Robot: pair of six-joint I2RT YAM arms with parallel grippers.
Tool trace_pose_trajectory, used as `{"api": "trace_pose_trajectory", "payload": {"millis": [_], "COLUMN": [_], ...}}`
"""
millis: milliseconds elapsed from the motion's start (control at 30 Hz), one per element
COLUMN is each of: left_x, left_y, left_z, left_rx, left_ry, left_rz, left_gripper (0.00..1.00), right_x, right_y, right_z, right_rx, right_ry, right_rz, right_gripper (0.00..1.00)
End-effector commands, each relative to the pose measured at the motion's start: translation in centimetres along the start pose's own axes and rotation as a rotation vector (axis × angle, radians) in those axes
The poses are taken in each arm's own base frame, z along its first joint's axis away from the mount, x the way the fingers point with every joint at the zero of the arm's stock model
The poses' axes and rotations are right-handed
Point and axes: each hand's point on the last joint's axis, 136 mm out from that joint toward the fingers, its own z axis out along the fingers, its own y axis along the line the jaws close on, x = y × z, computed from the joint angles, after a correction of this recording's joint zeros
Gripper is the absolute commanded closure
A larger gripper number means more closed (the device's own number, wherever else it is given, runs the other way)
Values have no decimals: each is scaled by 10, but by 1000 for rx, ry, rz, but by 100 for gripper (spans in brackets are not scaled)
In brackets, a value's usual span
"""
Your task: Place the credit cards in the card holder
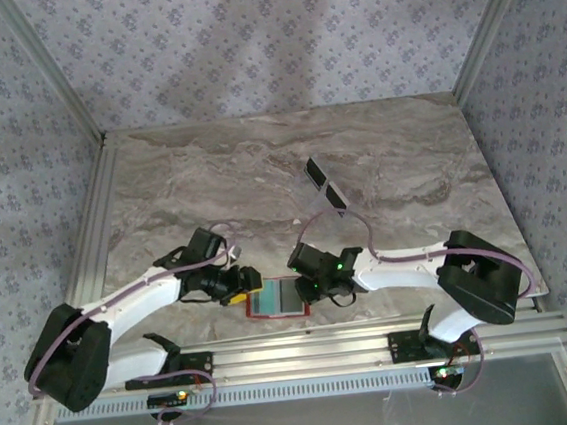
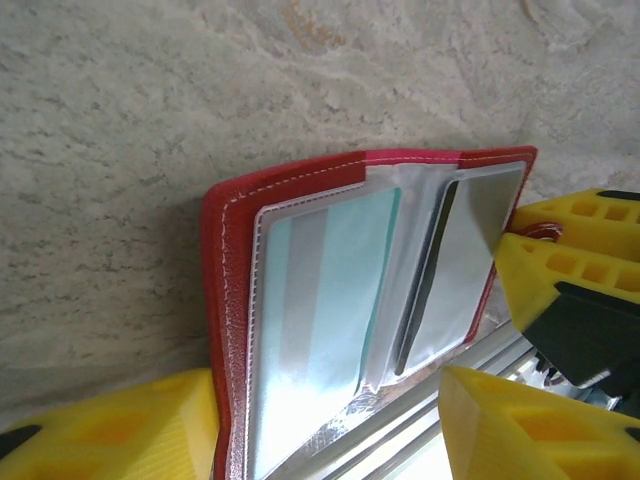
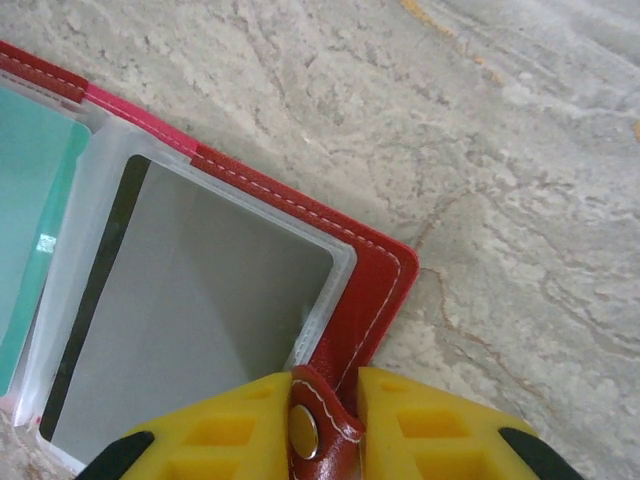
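Nearest to the arm bases, just past the metal rail (image 1: 307, 351), the card holder (image 1: 277, 300) lies open on the table (image 1: 210, 179), inner side up, between the two grippers. R gripper (image 3: 322, 435) has its yellow fingers closed on the snap tab (image 3: 322, 400) at the holder's right edge, one finger on each side. L gripper (image 2: 325, 400) is at the holder's left side w/ fingers apart. One finger is against the red left cover. The other stands clear of the holder, the rail showing in the gap, so I judge it grips nothing. Two clear pockets are filled: a teal-blue card (image 2: 330, 290) in the left one, a grey card w/ dark stripe (image 3: 200, 300) in the right one. Farther, approx. at mid-table, two dark cards with pale parts (image 1: 325, 184) lie flat, touching end to end, well apart from the holder.

Step in hand, in my judgement: fold the holder shut. To do it well, R grip should hold the tab firm but low, w/o lifting the cover; otherwise the holder may slide toward the rail. L fingers should grip the left cover and fold it over to the right. Which pockets are free I cannot tell. The plastic looks thin and glossy.
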Motion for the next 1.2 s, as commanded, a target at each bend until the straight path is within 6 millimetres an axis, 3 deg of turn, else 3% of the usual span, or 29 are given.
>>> {"api": "trace_pose_trajectory", "payload": {"millis": [0, 333, 733, 1167], "left_x": [-5, -7, -2, 8], "left_y": [-34, -54, -63, -61], "left_z": [-12, -9, 21, 39], "left_rx": [125, 207, 168, 62], "left_ry": [-22, -15, 20, 45], "left_rz": [52, 54, 43, 63], "left_gripper": [41, 39, 38, 42], "right_x": [-6, -9, -7, 5], "right_y": [23, 29, 7, -17], "right_z": [-2, 4, -8, -26], "right_rx": [-115, -214, -178, -104], "right_ry": [-28, -53, -128, -145], "right_rz": [-6, 53, 89, 109], "right_gripper": [77, 77, 61, 61]}}
